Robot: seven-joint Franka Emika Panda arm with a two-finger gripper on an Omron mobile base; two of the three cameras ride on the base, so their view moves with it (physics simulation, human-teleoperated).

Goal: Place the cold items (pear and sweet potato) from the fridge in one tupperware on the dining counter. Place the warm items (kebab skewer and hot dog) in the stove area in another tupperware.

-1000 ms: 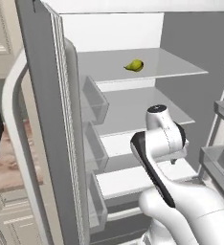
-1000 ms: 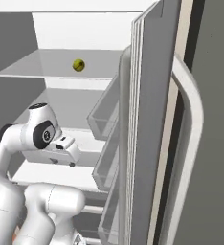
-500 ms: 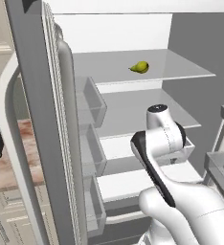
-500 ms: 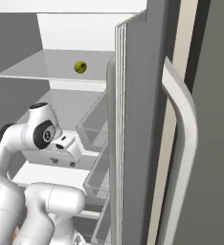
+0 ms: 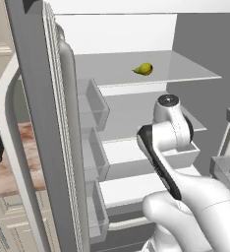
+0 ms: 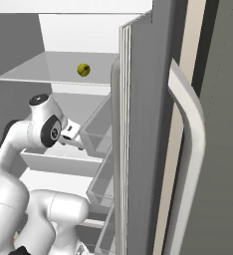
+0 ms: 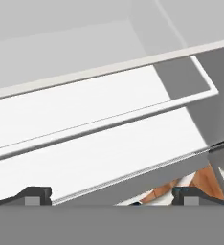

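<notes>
Both base views looked from behind into the open fridge (image 5: 136, 128); the hand view faced its lower shelves closely.

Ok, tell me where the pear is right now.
The pear lies on the top glass shelf of the open fridge, toward the front. In the right base view it is the yellow-green spot above the arm's elbow, well clear of it.

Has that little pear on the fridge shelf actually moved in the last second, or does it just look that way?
No. The pear lies on the same spot of the upper shelf, near its front edge. The whole picture has shifted, so the camera moved, not the fruit.
</notes>
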